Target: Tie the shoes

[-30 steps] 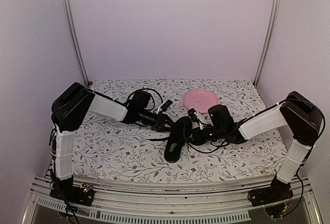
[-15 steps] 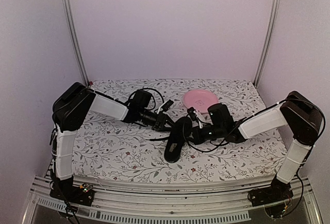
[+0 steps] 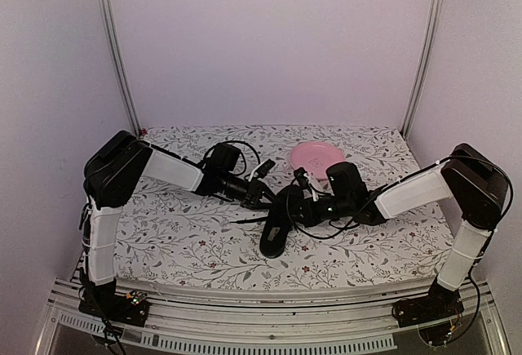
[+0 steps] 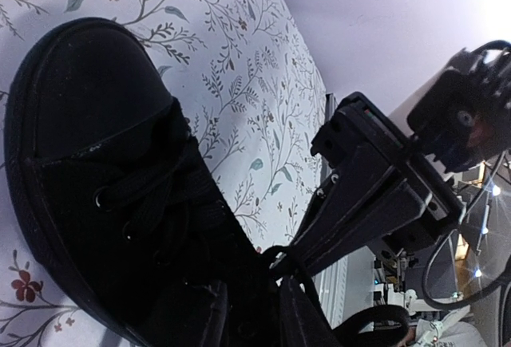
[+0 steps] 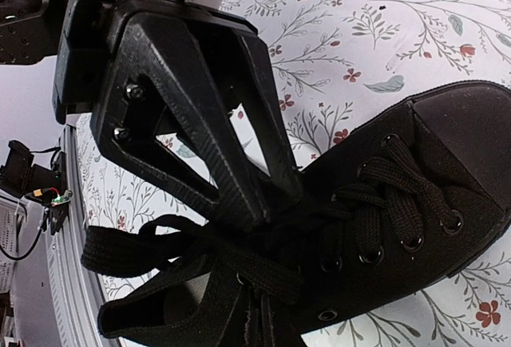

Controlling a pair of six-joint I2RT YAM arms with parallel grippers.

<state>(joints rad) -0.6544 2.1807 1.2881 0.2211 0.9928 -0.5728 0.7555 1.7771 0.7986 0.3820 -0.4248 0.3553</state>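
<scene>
The black shoe (image 3: 276, 228) lies on the floral tablecloth, toe away from the near edge. It also shows in the left wrist view (image 4: 96, 108) and the right wrist view (image 5: 431, 171). My left gripper (image 3: 263, 196) is over the shoe's upper left side, its tips partly open by a black lace (image 5: 200, 247) at the top eyelets. It also shows in the right wrist view (image 5: 263, 207). My right gripper (image 3: 300, 208) comes in from the right and is shut on a lace loop (image 4: 283, 258) beside the left one. The two tips nearly touch.
A pink plate (image 3: 318, 157) sits behind the right arm at the back of the table. Loose black arm cables hang beside both wrists. A lace end (image 3: 249, 220) trails left of the shoe. The cell's white walls close in on three sides.
My right gripper has closed. The left arm and the shoe have barely moved.
</scene>
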